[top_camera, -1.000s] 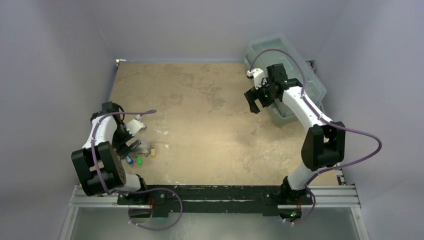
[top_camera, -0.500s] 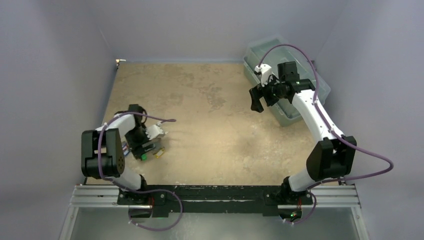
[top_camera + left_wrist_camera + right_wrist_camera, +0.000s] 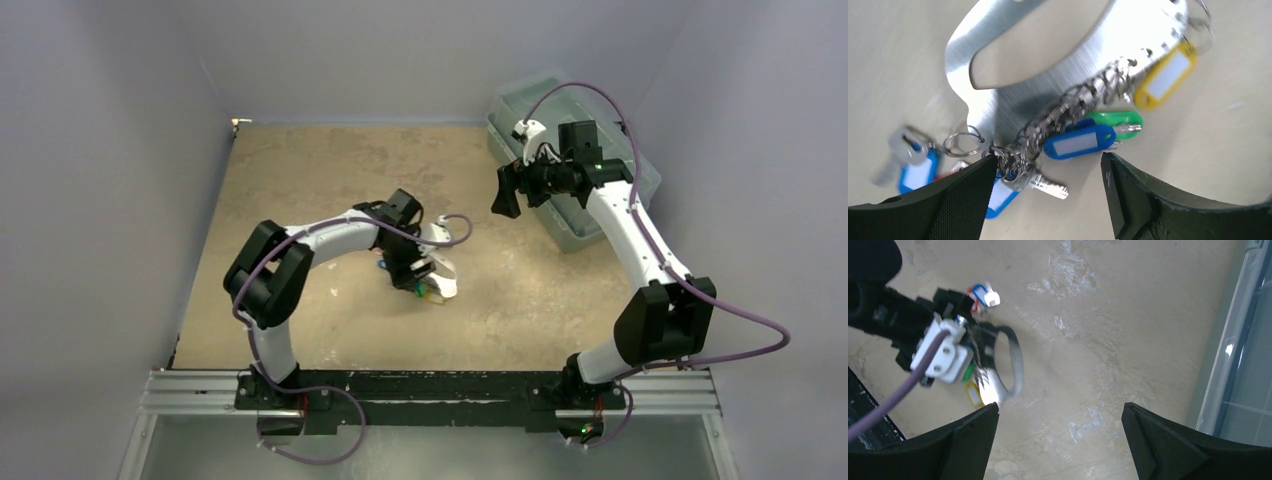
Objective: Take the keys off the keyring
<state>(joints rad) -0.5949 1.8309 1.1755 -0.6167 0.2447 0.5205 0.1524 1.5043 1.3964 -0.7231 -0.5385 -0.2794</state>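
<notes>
White arm links (image 3: pixel 625 225), black joints (image 3: pixel 665 318), purple cables (image 3: pixel 898 390)

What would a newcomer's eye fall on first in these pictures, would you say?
First, the big brushed-metal keyring filling the left wrist view, with its keys and their blue, green and yellow tags fanned out between the fingers of the left gripper. Next, in the top view, the right gripper hangs open in the air beside a clear plastic bin at the far right of the table.
</notes>
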